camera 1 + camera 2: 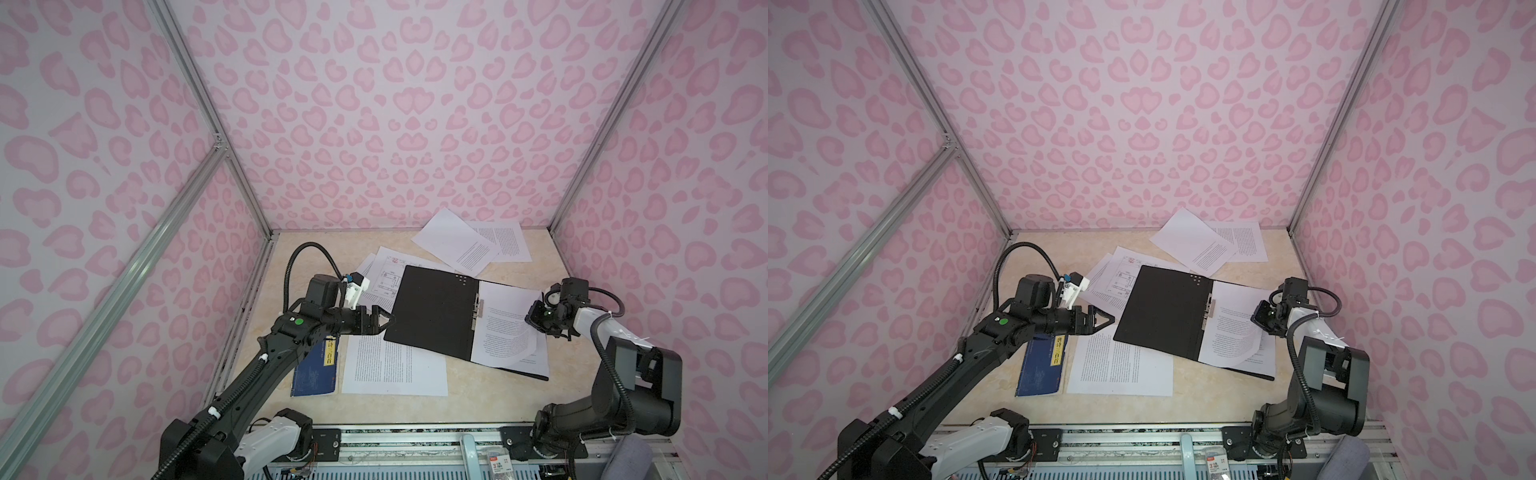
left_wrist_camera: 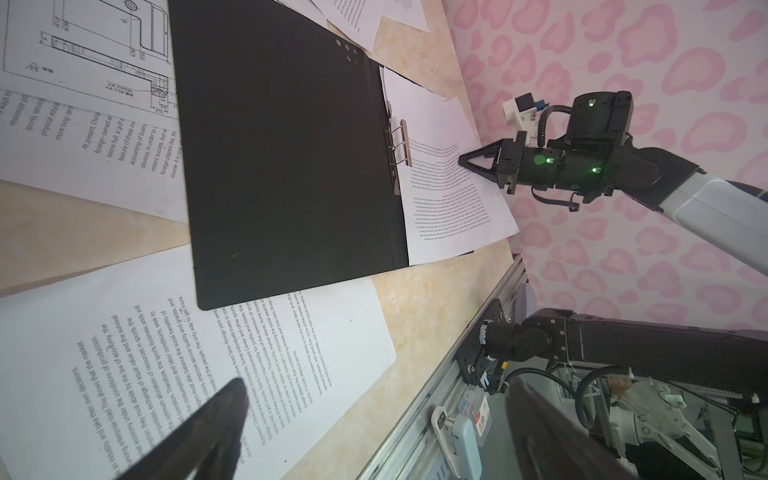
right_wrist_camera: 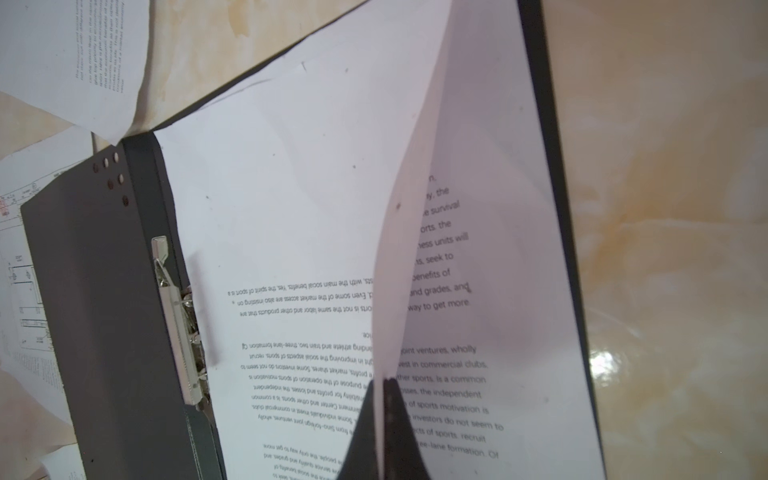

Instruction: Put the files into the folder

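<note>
**Right gripper (image 2: 463, 159) pinches curled sheet (image 3: 415, 166) over open folder (image 1: 432, 316)**

The right gripper's jaws are closed on the raised edge of the curled sheet, which rests on the folder's right half, near the table's (image 1: 490, 399) right edge. The left gripper (image 1: 386, 320), spread wide and empty, hovers just beside the folder's left edge. Other files (image 1: 395, 370) lie loose toward the table's far and near edges.

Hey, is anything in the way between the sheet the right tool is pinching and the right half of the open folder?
Nothing visible. The right tool pinches the sheet by its edge, curled up over the right half of the folder, where only filed sheets lie flat. The metal clip sits aside at the spine.
</note>
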